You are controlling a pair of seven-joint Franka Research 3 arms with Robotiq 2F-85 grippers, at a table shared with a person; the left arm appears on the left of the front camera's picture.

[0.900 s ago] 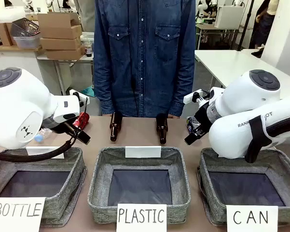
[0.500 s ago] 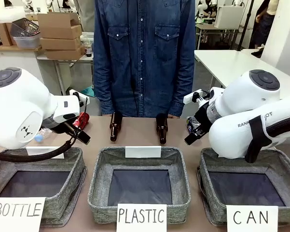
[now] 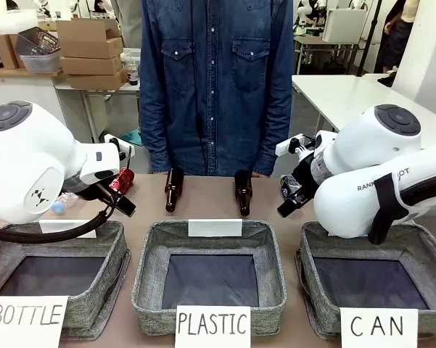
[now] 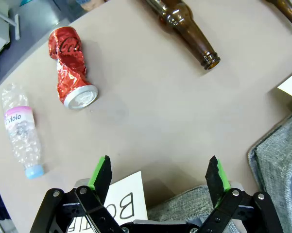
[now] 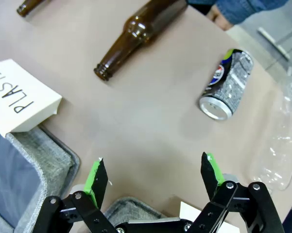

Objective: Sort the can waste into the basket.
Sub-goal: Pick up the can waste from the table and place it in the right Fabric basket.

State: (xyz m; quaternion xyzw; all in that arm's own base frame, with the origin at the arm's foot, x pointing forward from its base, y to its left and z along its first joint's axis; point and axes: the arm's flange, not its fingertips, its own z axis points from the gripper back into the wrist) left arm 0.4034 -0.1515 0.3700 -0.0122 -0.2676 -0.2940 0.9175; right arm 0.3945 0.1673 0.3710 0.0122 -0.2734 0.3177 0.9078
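The left gripper (image 4: 158, 167) hung wide and empty below the crushed red can (image 4: 70, 68) at upper left of its wrist view, and the right gripper (image 5: 153, 167) hung likewise below the dark can (image 5: 226, 85) at upper right of its own; both cans looked light, thin-walled and slippery, best pinched across the body.

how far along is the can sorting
Done: nothing yet. The red can lies on the table ahead of the open left gripper, the dark can ahead of the open right gripper. In hand: nothing, both grippers hover clear. Left: pick up each can and drop it into the CAN basket.
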